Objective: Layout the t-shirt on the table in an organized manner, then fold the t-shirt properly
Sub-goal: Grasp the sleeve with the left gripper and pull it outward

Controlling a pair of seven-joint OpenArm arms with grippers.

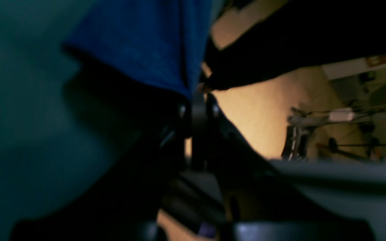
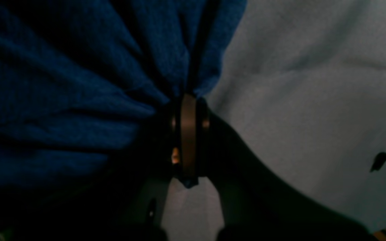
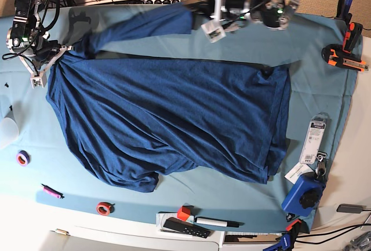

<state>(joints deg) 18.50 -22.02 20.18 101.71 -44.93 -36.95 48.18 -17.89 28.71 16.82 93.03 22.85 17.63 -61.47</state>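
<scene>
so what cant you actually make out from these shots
- Left wrist view: all blurred and dark; the left claw looks shut on the t-shirt, but which part it pinches is unclear.
- Right wrist view: fabric folds fill about the left half of the frame; the right claw is shut on them, and the shirt's outline is cut off.
- Base view: small items along the table edge are too small to identify; the left claw's tips are hidden by the arm.

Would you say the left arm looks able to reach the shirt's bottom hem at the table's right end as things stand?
Probably not right away. The left gripper is shut on the t-shirt at its sleeve, so it would have to let go first. The cloth-covered table between it and the hem shows nothing in the way.
</scene>
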